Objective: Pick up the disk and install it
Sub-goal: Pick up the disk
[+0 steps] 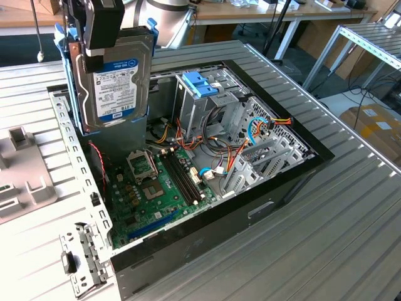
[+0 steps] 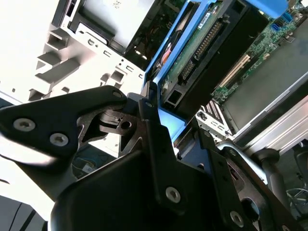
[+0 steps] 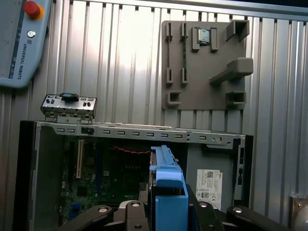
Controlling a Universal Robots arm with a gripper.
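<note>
Ribbed silver aluminium tabletop [image 1: 351, 207]: spans the foreground, with strong glare on its slats in the first wrist view.
Light wooden desks with white legs [image 1: 238, 14]: along the back.
Grey metal frame rack [image 1: 376, 39]: at the exterior view's right.
Brown cardboard box [image 1: 376, 122]: on the pale floor [image 1: 329, 99], near the rack.

Cables [image 1: 233, 152] close beside drive cage [image 1: 190, 108]
</note>
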